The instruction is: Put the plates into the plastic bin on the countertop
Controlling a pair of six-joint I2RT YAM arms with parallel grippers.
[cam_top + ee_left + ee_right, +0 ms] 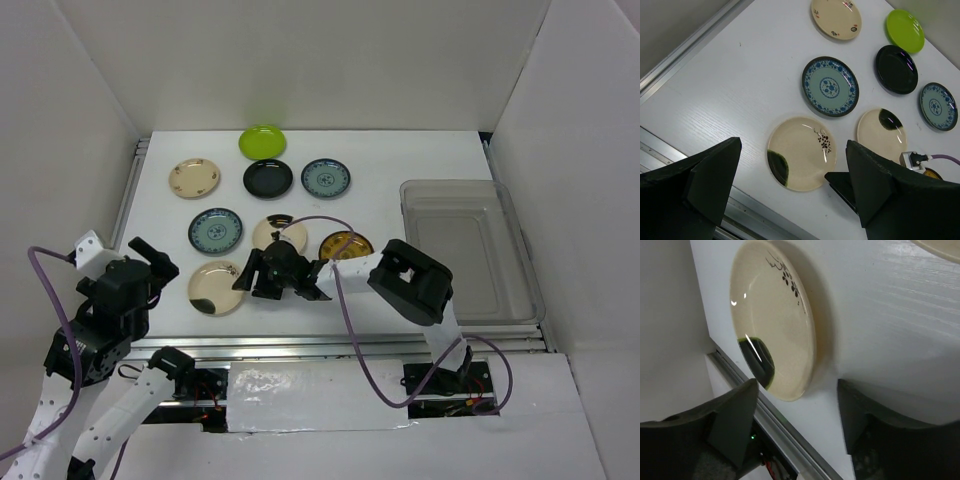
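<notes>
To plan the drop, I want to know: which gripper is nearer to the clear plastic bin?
Right. The right gripper is over the plates, left of the plastic bin; the left gripper is farther left, beyond the plates.

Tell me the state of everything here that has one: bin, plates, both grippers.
plastic bin: upright, empty.
plates: all eight lying flat on the countertop, none in the bin.
left gripper: open, holding nothing.
right gripper: open, holding nothing, at the edge of the near cream plate.
</notes>
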